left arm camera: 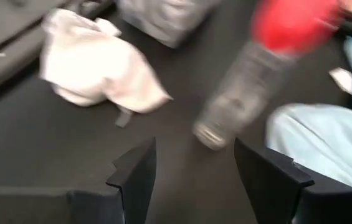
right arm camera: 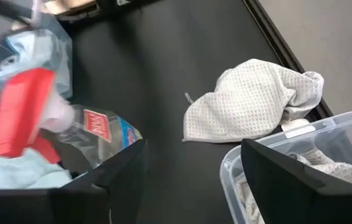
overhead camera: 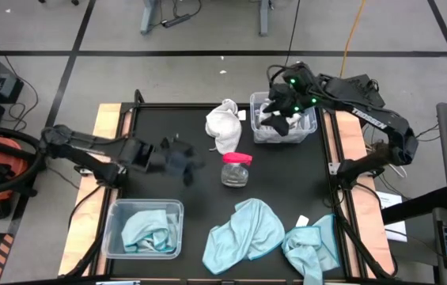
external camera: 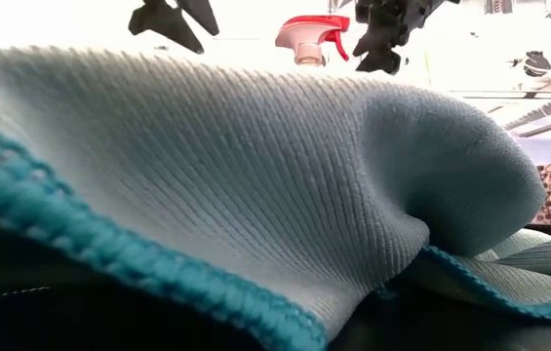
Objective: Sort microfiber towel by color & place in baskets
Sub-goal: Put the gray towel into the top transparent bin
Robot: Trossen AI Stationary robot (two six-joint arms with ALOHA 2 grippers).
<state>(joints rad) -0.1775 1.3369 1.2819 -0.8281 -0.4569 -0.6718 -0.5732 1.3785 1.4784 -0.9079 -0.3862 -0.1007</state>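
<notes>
The right gripper (overhead camera: 278, 119) hangs over the far basket (overhead camera: 308, 131), fingers spread, apparently empty. The left gripper (overhead camera: 177, 158) hovers mid-table (overhead camera: 199, 198), fingers parted, holding nothing.

white towel (overhead camera: 224, 124): crumpled, beside far basket (overhead camera: 310, 131) | blue towels (overhead camera: 245, 231): near edge | near basket (overhead camera: 112, 237): blue towel inside

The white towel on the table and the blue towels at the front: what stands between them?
A clear spray bottle with a red top, seen from above, between the white towel and the blue towels.
</notes>
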